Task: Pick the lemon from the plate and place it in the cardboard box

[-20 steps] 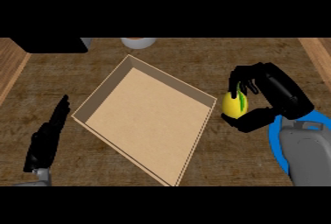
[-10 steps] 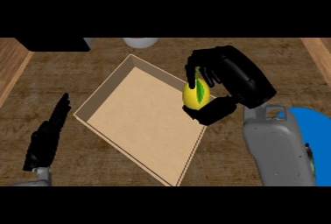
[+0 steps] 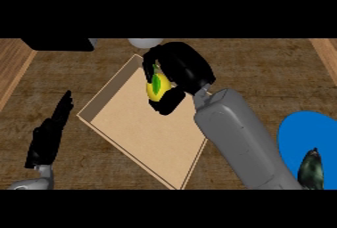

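**Lemon over the box, release pending**

My right hand [image 3: 181, 71] has the lemon [image 3: 157, 87] w/ fingers above and thumb below curled round it, so only a yellow patch w/ a green leaf mark shows between them. Hand is over the upper part of the cardboard box [image 3: 99, 102], inside its far corner as seen from above. I can't tell how high the lemon sits above the box floor; the head view looks almost straight down, so height is hard to read.

Curled grip makes sense: a round fruit would roll out otherwise. Forearm comes in diagonally from lower right, crossing the box's right wall, b/c the blue plate [image 3: 293, 138] lies that side, at the right edge. Something dark is on the plate's lower part, can't say what.

My left hand [image 3: 49, 133] rests at the left, just outside the box's left wall, fingers straight, holding nothing, out of the way.

Judgement: carry looks nearly done. Next step prob. lower a bit, then uncurl so the lemon lands on the box floor rather than bouncing off a wall.
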Tool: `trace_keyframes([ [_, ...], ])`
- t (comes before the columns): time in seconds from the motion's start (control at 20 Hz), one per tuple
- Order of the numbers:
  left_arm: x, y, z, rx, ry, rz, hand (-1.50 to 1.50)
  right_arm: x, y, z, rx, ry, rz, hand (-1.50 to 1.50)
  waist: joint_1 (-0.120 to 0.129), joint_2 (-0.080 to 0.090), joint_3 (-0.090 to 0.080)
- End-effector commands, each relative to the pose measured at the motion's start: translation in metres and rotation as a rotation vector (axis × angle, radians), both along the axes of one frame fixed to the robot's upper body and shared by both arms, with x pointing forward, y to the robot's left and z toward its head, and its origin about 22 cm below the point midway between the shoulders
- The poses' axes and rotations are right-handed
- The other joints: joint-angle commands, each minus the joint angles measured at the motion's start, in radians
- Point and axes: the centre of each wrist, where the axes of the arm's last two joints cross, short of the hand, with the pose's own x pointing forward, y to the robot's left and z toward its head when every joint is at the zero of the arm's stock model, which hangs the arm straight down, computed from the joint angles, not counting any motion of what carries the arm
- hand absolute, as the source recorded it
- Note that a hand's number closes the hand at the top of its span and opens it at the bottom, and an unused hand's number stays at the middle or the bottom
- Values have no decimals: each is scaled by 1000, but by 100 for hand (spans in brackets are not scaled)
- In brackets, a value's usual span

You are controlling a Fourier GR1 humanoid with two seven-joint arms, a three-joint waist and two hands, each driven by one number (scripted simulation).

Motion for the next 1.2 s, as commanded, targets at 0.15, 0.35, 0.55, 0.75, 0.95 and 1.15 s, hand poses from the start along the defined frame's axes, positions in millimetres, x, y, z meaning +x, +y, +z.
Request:
trace_keyframes([
  [0.15,6,-6,-12,18,12,-7,0,4,36,-54,-102,60,-16,150,1,1,0],
  [0.35,11,-18,-5,-3,11,-38,0,32,44,-45,-103,166,-112,-150,26,7,0],
  [0.55,1,-15,-1,7,-16,-43,0,18,53,-78,-59,163,-125,-150,45,7,0],
  [0.75,4,-11,5,18,-15,-55,0,37,34,-90,64,182,-117,-150,42,12,0],
  [0.95,4,-17,-7,0,-3,-59,0,33,38,-69,328,155,-193,-150,42,12,0],
  [1.15,-4,-1,-10,-10,-1,-24,0,45,22,-62,530,184,-237,-150,20,7,1],
])
